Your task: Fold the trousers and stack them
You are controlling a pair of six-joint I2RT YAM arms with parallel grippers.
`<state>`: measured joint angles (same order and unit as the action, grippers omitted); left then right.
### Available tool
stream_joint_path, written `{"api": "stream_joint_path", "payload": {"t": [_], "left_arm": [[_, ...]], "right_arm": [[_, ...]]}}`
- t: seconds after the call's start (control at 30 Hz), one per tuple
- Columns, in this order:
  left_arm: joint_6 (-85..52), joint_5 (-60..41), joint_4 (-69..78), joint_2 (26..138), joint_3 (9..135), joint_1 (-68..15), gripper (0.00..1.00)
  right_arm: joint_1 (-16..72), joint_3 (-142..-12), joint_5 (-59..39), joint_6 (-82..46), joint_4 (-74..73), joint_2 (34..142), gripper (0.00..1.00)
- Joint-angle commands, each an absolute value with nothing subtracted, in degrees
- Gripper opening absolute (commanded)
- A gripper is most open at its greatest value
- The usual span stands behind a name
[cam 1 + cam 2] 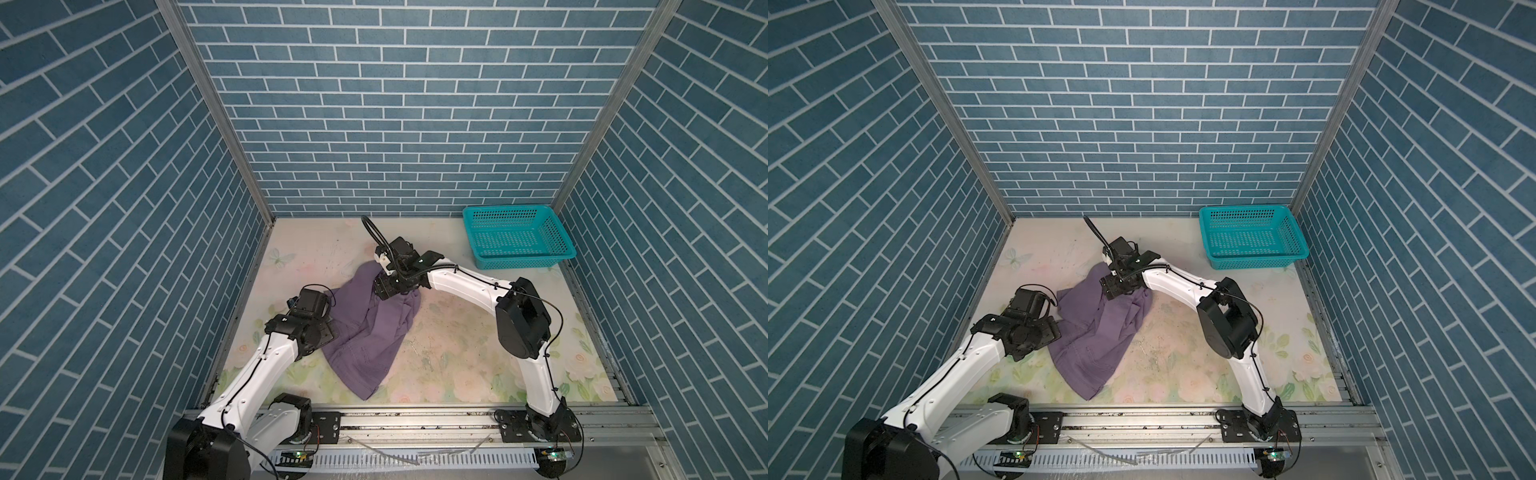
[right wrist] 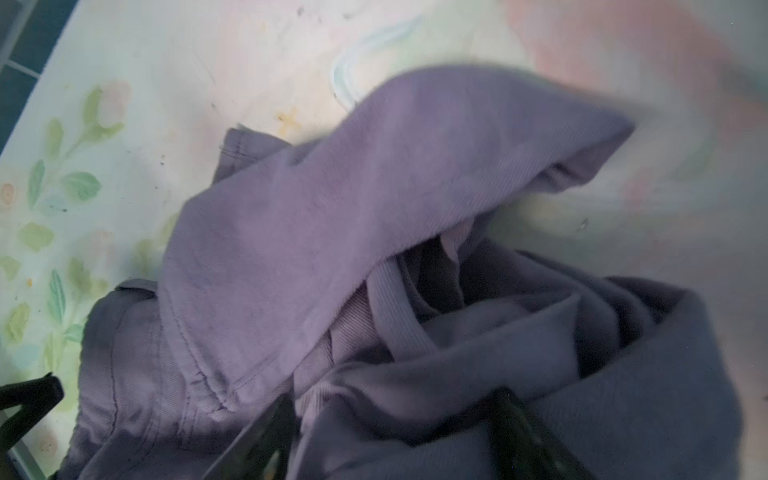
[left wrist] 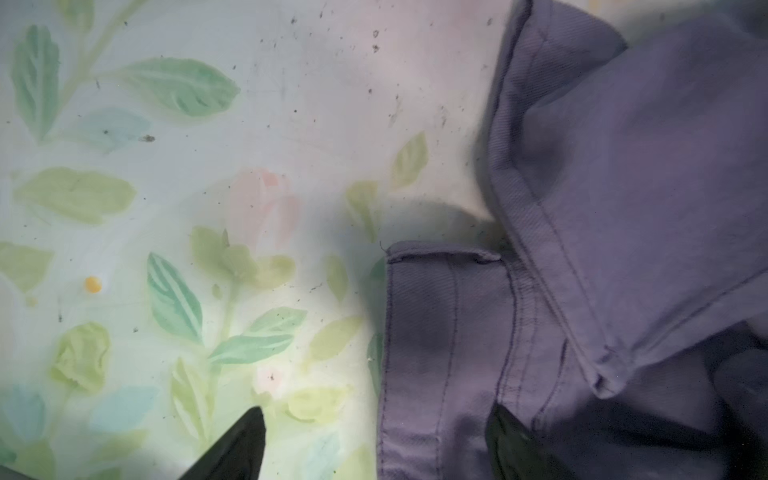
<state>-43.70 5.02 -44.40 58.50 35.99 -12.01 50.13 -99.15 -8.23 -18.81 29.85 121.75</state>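
Noted muted purple trousers [image 1: 365, 332] crumpled in a loose heap on the floral surface [image 1: 457, 357], left of centre, running from mid-depth toward the near edge. Not folded; layers overlapping, with stitched hems and seams showing in the left wrist view.

Found left end effector [image 3: 378, 444] at the heap's left edge, spread wide. One fingertip [image 3: 245, 444] over bare surface, its mate over a seamed band of cloth. Not closed on the cloth.

Found right end effector [image 2: 395, 436] at the heap's far end, fingers apart with bunched cloth between them. Not clamped, merely straddled.

Logged teal plastic basket [image 1: 521, 262] in the far right corner of the surface, well apart from the trousers.
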Motion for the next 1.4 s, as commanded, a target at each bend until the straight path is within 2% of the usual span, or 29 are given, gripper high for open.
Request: {"api": "stream_joint_path", "payload": {"t": [0.0, 0.03, 0.07, 0.13, 0.23, 0.33, 0.4, 0.53, 0.63, 0.67, 0.87, 1.07, 1.2, 1.27, 1.37], "left_arm": [[-43.70, 3.11, -41.00, 60.09, 34.81, -10.40, 0.79], [-43.73, 2.94, -40.30, 60.64, 34.64, -10.22, 0.80], [-43.58, 2.24, -38.93, 61.11, 34.28, -10.07, 0.83], [-42.35, -0.50, -35.78, 62.50, 33.64, -9.51, 0.82], [-42.34, -0.91, -33.34, 65.89, 33.86, -9.23, 0.80], [-42.12, -1.53, -29.73, 69.03, 33.75, -9.23, 0.81], [-41.61, -1.41, -27.53, 71.42, 34.23, -9.23, 0.77], [-40.55, -2.53, -25.58, 74.92, 36.31, -9.23, 0.76], [-40.58, -3.98, -23.65, 75.76, 36.82, -9.23, 0.82], [-40.77, -4.90, -22.79, 75.84, 36.91, -9.23, 0.84], [-38.07, -6.40, -20.32, 74.01, 38.47, -9.32, 0.85], [-37.99, -11.50, -13.55, 74.99, 37.94, -9.48, 0.69], [-39.44, -13.64, -9.98, 76.69, 36.88, -9.92, 0.70], [-40.03, -14.87, -8.16, 77.60, 36.40, -10.11, 0.75], [-40.43, -16.62, -6.15, 79.36, 36.43, -10.58, 0.75]], "right_arm": [[47.92, -94.05, -11.99, -25.78, 27.97, 121.64, 0.37], [46.93, -92.04, -11.73, -26.74, 27.56, 120.92, 0.24], [45.66, -88.88, -10.89, -27.79, 26.72, 119.45, 0.17], [42.75, -81.65, -10.21, -29.40, 23.81, 115.79, 0.16], [39.47, -72.25, -7.71, -29.71, 21.13, 109.17, 0.25], [38.61, -69.15, -3.43, -26.76, 24.50, 106.36, 0.38], [38.34, -70.71, -2.40, -23.96, 29.94, 106.35, 0.43], [38.01, -76.00, -0.01, -19.87, 35.23, 104.03, 0.54], [38.07, -82.32, 0.42, -19.26, 37.08, 103.46, 0.61], [38.17, -84.39, 0.82, -19.51, 36.88, 103.55, 0.65], [38.23, -92.17, -0.97, -20.03, 35.56, 105.09, 0.65], [40.66, -99.50, -9.25, -18.27, 36.04, 111.45, 0.55], [44.10, -105.16, -11.98, -17.83, 37.67, 119.32, 0.52], [45.12, -108.10, -14.19, -18.48, 38.47, 122.84, 0.52], [45.94, -110.60, -16.88, -19.89, 38.15, 128.08, 0.59]]}}
